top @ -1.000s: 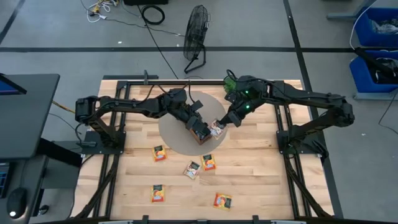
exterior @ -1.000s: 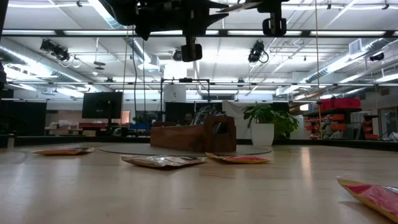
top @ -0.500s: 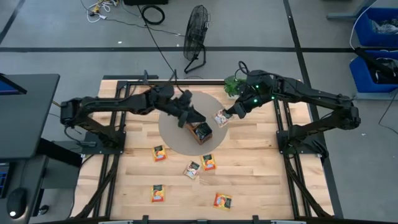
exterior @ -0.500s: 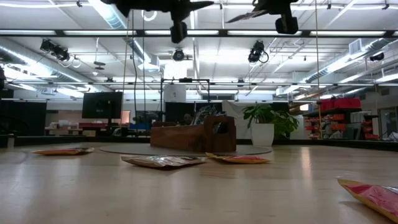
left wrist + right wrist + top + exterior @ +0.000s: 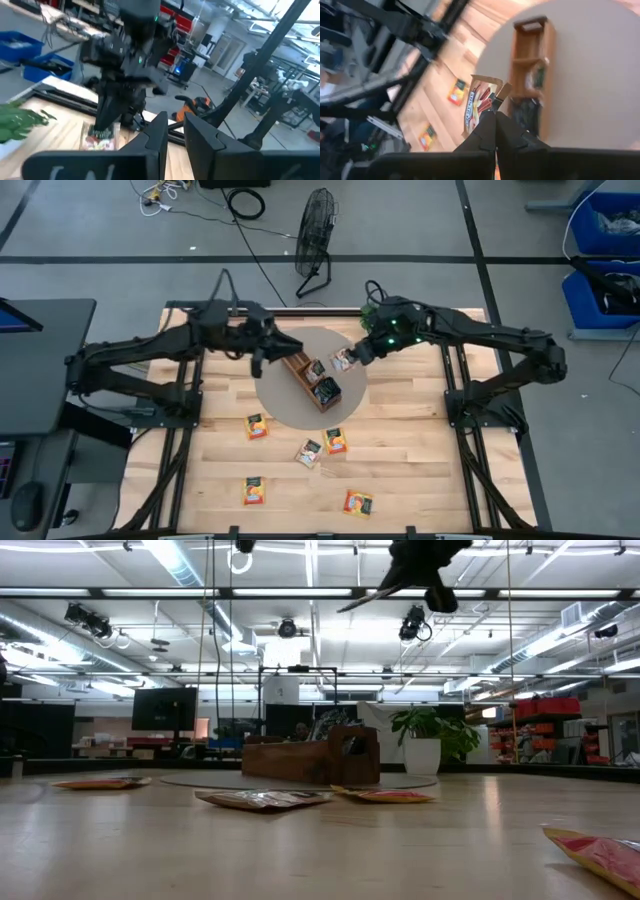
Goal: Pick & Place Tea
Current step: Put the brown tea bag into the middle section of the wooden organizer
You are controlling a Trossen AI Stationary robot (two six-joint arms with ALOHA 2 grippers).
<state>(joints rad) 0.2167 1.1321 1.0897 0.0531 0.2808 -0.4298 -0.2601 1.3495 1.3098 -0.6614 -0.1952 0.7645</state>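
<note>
My right gripper [image 5: 350, 357] is shut on a pale sachet with red print [image 5: 342, 361], high above the grey round mat, just right of the wooden tray [image 5: 296, 367]. In the low view the sachet [image 5: 362, 602] shows edge-on, slanting down. Two dark sachets [image 5: 326, 390] lie in the tray's compartments. My left gripper [image 5: 262, 357] hovers left of the tray's far end, empty, its fingers a narrow gap apart [image 5: 176, 132]. Several orange sachets [image 5: 257, 426] lie flat on the table near the front. My right gripper pinches the sachet between its two fingers [image 5: 489, 129] at one edge [image 5: 485, 111]. The sachet is lifted clear of everything and sticks out beyond the fingertips, tilted, toward the tray.
The tray stands on a grey round mat [image 5: 275, 395]. A small green plant [image 5: 371, 313] stands at the far edge behind my right arm. Loose sachets [image 5: 336, 442] are scattered over the near half of the table; bare wood lies along the left and right sides.
My left gripper has pulled back from the tray, rising and moving toward the table's left and far side. My right gripper has carried its sachet up from the tray's right side toward the far edge, then slightly left toward the tray.
</note>
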